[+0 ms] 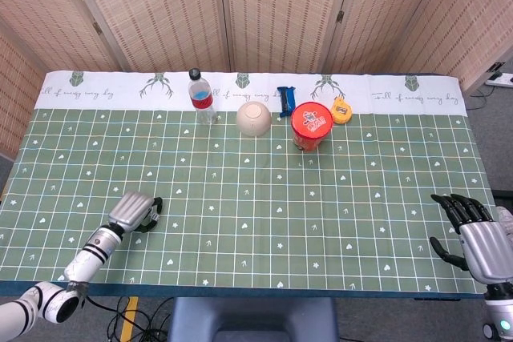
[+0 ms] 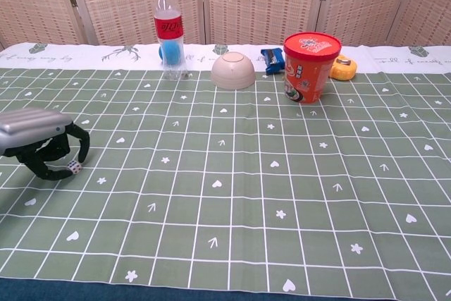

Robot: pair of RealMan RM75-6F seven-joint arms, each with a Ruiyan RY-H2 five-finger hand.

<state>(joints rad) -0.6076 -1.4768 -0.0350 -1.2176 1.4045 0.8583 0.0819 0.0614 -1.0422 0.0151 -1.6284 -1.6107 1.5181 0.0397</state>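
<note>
Down low, left hand (image 2: 39, 142) curls its fingers around one small die (image 2: 72, 167); right hand (image 1: 473, 238) hangs spread, holding nothing. One bottle (image 2: 168, 27), one bowl (image 2: 233, 70), one cup (image 2: 308, 58).

Green-clothed table (image 1: 264, 198), bottle (image 1: 202, 97), upturned bowl (image 1: 255, 118), noodle cup (image 1: 311, 126), die (image 2: 73, 167)

left hand (image 2: 39, 142): cut by the left edge in chest view; wrist out of frame there; whether fingertips touch the die, not clear
die (image 2: 73, 167): small; pips unreadable; hidden under the hand in head view
right hand (image 1: 474, 237): missing from chest view; cropped at the right edge in head view
blue packet (image 2: 272, 60): partly behind the red noodle cup (image 2: 308, 67); print illegible
</note>
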